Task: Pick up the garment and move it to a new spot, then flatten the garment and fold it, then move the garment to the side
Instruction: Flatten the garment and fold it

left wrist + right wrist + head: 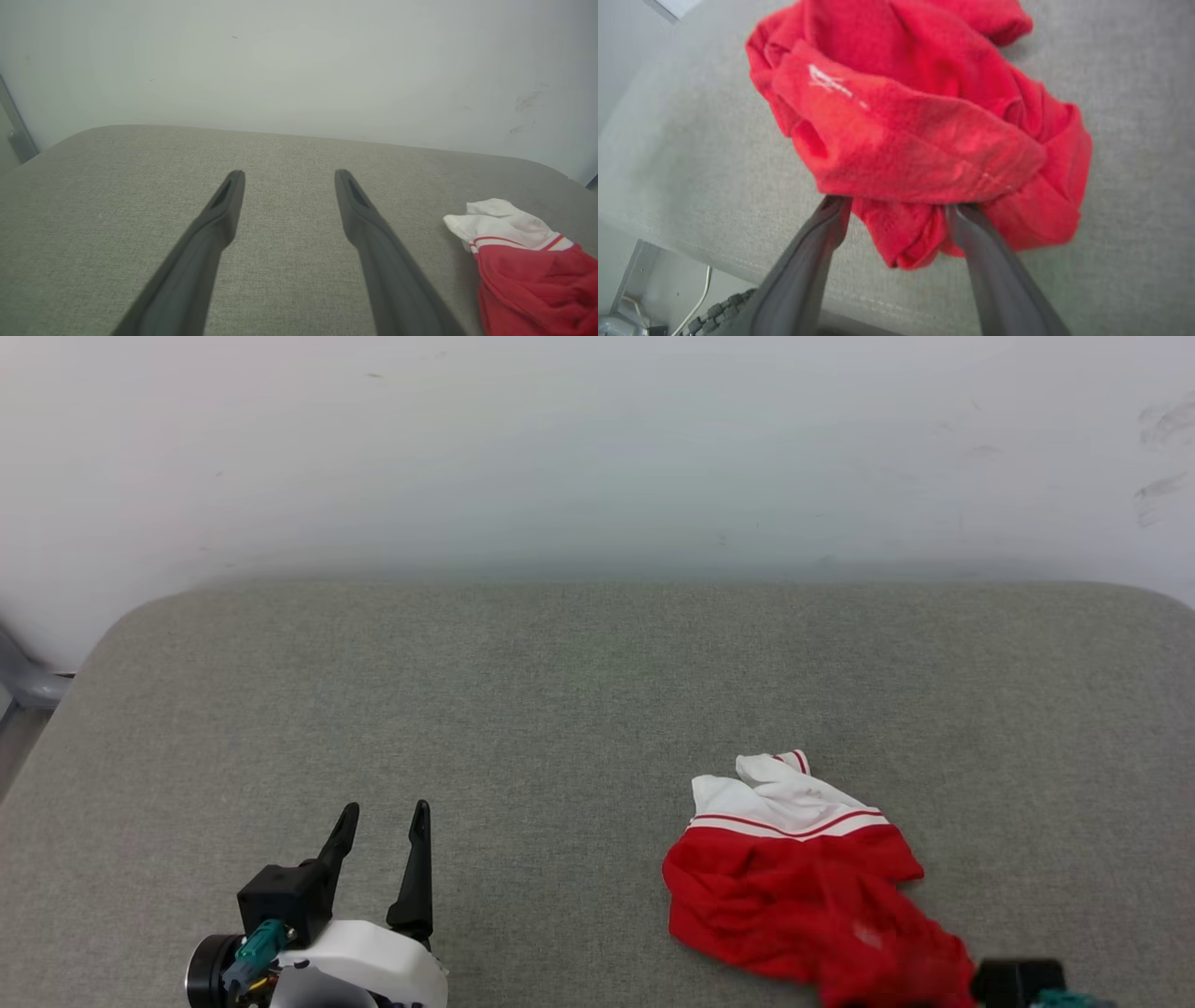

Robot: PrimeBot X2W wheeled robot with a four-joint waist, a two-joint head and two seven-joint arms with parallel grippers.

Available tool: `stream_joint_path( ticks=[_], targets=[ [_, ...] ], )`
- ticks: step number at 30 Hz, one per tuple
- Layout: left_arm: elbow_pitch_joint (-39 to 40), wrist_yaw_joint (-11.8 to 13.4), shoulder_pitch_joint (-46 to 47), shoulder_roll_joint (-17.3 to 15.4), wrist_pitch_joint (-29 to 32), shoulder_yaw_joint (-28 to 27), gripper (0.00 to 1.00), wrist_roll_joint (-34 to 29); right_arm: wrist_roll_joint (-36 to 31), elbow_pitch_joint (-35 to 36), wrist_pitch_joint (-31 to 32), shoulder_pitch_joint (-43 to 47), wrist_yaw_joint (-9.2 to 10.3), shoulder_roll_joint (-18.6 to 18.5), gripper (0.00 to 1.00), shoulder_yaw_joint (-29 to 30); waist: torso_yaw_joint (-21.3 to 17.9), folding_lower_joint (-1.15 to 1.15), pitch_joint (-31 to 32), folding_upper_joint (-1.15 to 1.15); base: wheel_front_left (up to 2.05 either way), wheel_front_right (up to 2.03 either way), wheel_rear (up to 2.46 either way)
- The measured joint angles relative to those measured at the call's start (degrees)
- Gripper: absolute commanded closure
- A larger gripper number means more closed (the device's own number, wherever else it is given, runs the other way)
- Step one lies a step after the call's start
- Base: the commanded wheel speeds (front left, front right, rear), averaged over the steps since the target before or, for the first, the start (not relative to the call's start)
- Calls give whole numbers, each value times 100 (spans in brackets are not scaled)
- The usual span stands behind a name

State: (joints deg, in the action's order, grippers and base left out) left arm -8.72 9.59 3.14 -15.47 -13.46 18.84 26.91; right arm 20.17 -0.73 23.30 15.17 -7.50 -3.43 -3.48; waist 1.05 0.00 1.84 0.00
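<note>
Garment (794, 887): crumpled on grey cushion (560, 691) below white wall (597, 448). Right gripper (896, 205): spread, tips under red folds. Left gripper (386, 807): spread, empty, well apart.

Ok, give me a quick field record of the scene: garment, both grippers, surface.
garment: bright red jersey shirt with a white, striped-trim sleeve, crumpled in a heap, not flattened
location: near right part of the grey fabric-covered padded surface
left gripper: open, empty, apart from the shirt
right gripper: fingers spread, tips hidden by a red fold at the shirt's edge
backdrop: white wall
</note>
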Motion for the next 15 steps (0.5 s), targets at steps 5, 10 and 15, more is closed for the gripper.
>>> stream_joint_path(
  ticks=[5,10,15],
  targets=[
    [-20,2,-1,-21,0,-3,0,10,-102,286,-1290,-304,0,13,0,-4,-18,0,-5,0,0,0,0],
    [-30,9,-1,-31,-1,-3,0,18,-290,437,-2131,-477,0,21,0,113,-21,0,29,0,0,0,0],
    [-23,52,-4,-78,21,2,0,47,-655,736,-2113,-499,0,29,0,587,-22,0,68,0,0,0,0]
  ],
)
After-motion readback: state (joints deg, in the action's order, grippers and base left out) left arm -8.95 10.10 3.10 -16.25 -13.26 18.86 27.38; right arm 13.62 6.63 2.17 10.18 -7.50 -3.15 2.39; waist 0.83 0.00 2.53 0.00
